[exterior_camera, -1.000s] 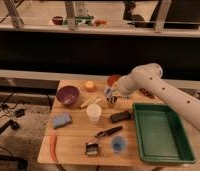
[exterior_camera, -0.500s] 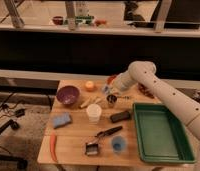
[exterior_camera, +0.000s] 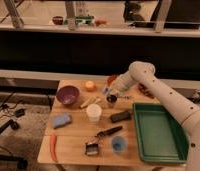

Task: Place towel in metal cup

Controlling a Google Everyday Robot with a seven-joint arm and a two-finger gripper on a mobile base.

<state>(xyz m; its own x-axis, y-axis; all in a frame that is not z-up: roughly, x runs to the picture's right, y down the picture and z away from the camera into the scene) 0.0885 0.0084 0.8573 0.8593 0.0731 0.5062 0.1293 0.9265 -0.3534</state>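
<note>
The metal cup (exterior_camera: 111, 101) is small and dark and stands upright near the middle of the wooden table (exterior_camera: 73, 142), right of the white cup. My gripper (exterior_camera: 107, 93) hangs at the end of the white arm (exterior_camera: 143, 75), just above and slightly left of the metal cup's rim. A small pale bluish bit shows at the gripper's tip; it may be the towel, but I cannot tell. No other towel shows on the table.
A purple bowl (exterior_camera: 67, 94), an orange (exterior_camera: 89, 86) and a pale stick (exterior_camera: 88, 102) lie at the back left. A white cup (exterior_camera: 94, 113), dark block (exterior_camera: 120, 116), brush (exterior_camera: 100, 140), blue cup (exterior_camera: 118, 144), blue sponge (exterior_camera: 61, 120) and orange carrot (exterior_camera: 53, 145) lie in front. A green tray (exterior_camera: 160, 132) fills the right.
The arm's elbow has shifted slightly up and left. The gripper stays over the metal cup, but has moved lower. Nothing on the table has moved.
</note>
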